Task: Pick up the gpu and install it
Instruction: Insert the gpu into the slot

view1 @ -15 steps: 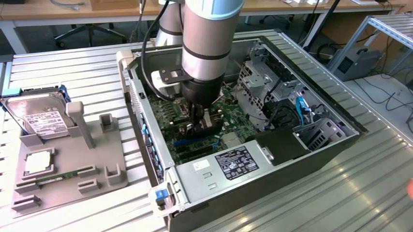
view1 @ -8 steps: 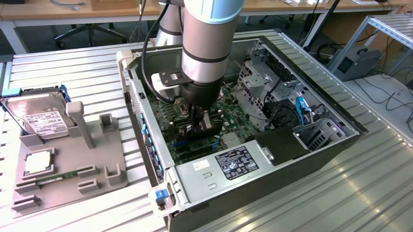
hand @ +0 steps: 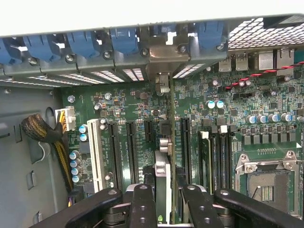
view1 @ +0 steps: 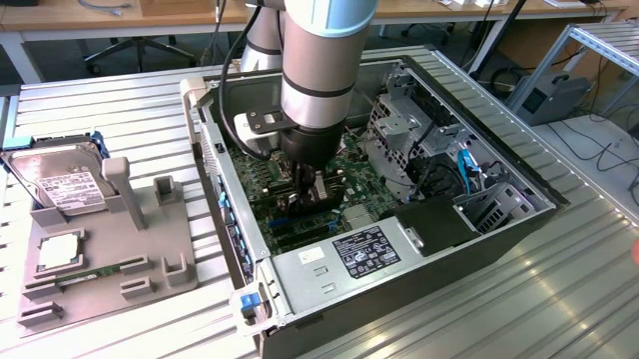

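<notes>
Black two-finger gripper (hand: pixel 164 202) clamped on thin upright gpu card (hand: pixel 162 183), seen edge-on, silver metal bracket (hand: pixel 161 64) at far end against blue slot clips (hand: pixel 124 40). Card stands over green motherboard (hand: pixel 137 109) among black expansion slots; seating depth unclear. In exterior view, arm reaches down into open black computer case (view1: pixel 479 247), gripper (view1: pixel 304 196) near centre. Silver hard drive (view1: pixel 60 183), white label unreadable, sits at 9 o'clock on grey fixture tray (view1: pixel 100 295). Power supply label (view1: pixel 367 252) text illegible.
</notes>
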Robot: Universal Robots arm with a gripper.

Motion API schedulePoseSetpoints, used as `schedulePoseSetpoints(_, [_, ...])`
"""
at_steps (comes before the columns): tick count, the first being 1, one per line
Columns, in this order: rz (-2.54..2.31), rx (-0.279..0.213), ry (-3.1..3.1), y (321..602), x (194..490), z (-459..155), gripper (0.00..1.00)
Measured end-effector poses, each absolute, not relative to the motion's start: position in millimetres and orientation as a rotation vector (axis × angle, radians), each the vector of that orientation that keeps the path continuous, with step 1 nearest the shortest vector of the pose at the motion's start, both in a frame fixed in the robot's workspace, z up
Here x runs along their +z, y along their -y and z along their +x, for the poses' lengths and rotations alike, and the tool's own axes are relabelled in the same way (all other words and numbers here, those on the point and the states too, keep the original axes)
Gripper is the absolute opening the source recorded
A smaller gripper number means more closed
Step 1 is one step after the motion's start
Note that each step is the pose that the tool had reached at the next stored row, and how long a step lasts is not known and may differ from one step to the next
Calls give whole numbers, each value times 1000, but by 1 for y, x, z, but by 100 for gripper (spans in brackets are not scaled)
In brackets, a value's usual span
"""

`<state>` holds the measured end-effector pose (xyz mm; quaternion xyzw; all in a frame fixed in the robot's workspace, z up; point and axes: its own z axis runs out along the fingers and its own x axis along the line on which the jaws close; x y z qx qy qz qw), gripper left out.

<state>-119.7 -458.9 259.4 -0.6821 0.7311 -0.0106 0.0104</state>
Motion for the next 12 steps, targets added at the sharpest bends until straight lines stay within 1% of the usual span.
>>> schedulePoseSetpoints(12, [-2162,-33,-2250,459,260,-120,27])
